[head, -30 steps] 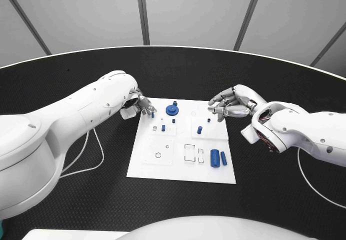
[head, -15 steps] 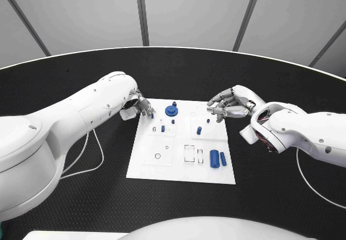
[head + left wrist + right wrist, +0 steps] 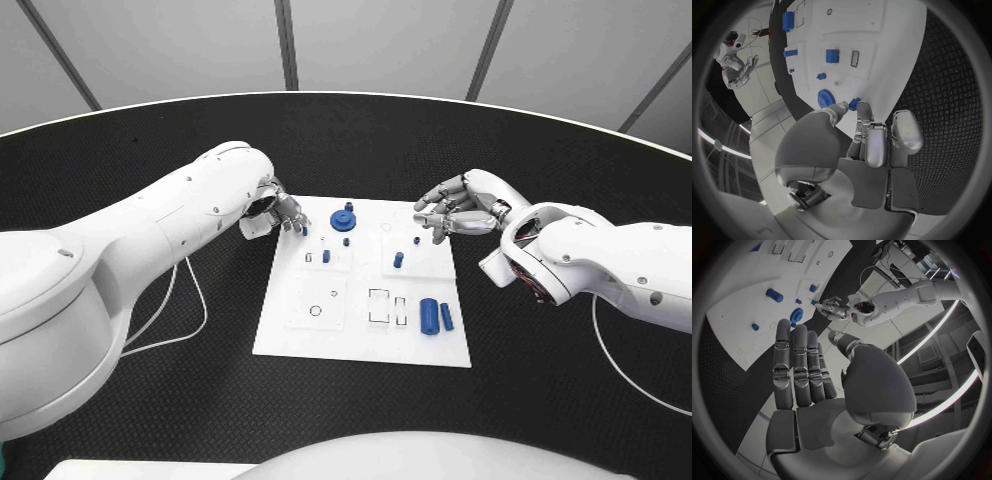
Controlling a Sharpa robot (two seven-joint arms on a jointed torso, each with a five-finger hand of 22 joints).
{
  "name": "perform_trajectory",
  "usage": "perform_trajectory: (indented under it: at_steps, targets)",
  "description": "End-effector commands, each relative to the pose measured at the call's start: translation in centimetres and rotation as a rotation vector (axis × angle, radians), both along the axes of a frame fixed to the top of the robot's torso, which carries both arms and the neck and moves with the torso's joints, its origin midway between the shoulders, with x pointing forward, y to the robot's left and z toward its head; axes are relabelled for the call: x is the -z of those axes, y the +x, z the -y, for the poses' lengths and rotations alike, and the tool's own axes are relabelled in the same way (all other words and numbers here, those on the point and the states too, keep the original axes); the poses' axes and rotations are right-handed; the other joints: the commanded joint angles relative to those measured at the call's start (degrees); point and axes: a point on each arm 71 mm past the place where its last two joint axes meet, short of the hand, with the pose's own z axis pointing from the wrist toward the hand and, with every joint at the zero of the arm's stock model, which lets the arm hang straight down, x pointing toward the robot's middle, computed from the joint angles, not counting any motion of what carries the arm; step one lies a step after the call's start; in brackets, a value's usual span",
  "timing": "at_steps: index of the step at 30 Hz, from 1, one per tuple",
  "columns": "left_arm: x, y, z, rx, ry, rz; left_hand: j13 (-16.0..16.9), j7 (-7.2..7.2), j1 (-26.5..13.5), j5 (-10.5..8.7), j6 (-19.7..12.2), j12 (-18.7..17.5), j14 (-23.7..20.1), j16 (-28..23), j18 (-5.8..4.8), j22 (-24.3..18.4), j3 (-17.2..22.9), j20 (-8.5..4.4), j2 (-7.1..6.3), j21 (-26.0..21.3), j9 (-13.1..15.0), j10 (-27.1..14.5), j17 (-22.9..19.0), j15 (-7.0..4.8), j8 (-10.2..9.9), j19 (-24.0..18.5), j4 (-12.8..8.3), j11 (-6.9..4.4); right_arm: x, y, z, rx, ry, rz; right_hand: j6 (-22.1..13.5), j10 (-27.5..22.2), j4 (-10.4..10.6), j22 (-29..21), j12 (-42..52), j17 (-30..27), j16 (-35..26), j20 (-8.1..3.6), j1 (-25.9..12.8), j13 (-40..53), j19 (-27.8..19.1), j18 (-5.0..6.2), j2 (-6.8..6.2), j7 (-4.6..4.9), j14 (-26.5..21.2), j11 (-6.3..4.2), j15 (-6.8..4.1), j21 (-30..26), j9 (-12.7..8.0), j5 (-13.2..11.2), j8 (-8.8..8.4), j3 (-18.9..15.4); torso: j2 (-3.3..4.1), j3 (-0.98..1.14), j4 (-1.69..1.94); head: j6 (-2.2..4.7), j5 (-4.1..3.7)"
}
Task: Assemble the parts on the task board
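Note:
The white task board (image 3: 296,335) lies mid-table with several blue parts on it: a round gear-like piece (image 3: 343,220) at its far edge, short pegs (image 3: 398,260) in the middle and two cylinders (image 3: 428,315) near the right. My left hand (image 3: 281,214) hovers at the board's far left corner and has its fingertips just beside a small blue part (image 3: 853,104), not yet gripping it, close to the round piece (image 3: 825,97). My right hand (image 3: 456,213) hangs over the far right corner with its fingers (image 3: 801,367) straight and nothing in them, well above a tiny blue peg (image 3: 418,240).
A thin white cable (image 3: 176,300) loops on the black table left of the board. The board (image 3: 742,300) has several vacant slots and holes (image 3: 379,305) in its near half. Black tabletop surrounds the board.
My right hand has stayed still over the board's far right corner. The left hand and the parts on the board have stayed put.

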Motion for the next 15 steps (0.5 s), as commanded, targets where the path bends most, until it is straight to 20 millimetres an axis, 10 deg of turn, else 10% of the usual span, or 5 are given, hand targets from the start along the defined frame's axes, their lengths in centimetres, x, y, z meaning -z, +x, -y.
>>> perform_trajectory:
  at_steps: [1, 15]
  targets:
    - [0.01, 0.0, 0.01, 0.0, -0.001, -0.001, -0.1, 0.06, 0.6, -0.29, 0.5, 0.2, 2.3, 0.1, 0.06, 0.1, 0.3, -0.15, 0.28, 0.2, -0.1, 0.2, 0.5, -0.11, 0.4, 0.3, -0.1, -0.34, 0.0, 0.0, -0.01, 0.0, 0.0, 0.0, -0.5, -0.6, 0.4, -0.1, 0.4, 0.0, -0.3, 0.12, -0.1, 0.1, 0.0, 0.16, -0.07, 0.03, -0.4, -0.01, -0.07, 0.0, 0.0, 0.3, 0.14, -0.1, 0.02, 0.0, -0.02, -0.09, 0.0]
    - [0.05, -0.01, 0.01, 0.002, -0.003, -0.012, -0.5, -0.01, 1.8, -0.79, 0.3, 0.2, 2.3, 0.1, 0.05, 0.2, 1.5, -0.26, 1.31, 0.3, -0.5, -0.1, 0.4, -0.22, 0.6, 0.3, -0.9, -0.42, -0.01, -0.03, -0.11, -0.003, 0.001, -0.001, -0.5, -0.6, 0.4, -0.1, 0.4, 0.0, -0.3, 0.12, -0.1, 0.1, 0.0, 0.16, -0.07, 0.03, -0.4, -0.01, -0.07, 0.0, 0.0, 0.3, 0.14, -0.1, 0.0, 0.0, -0.05, -0.14, -0.07]
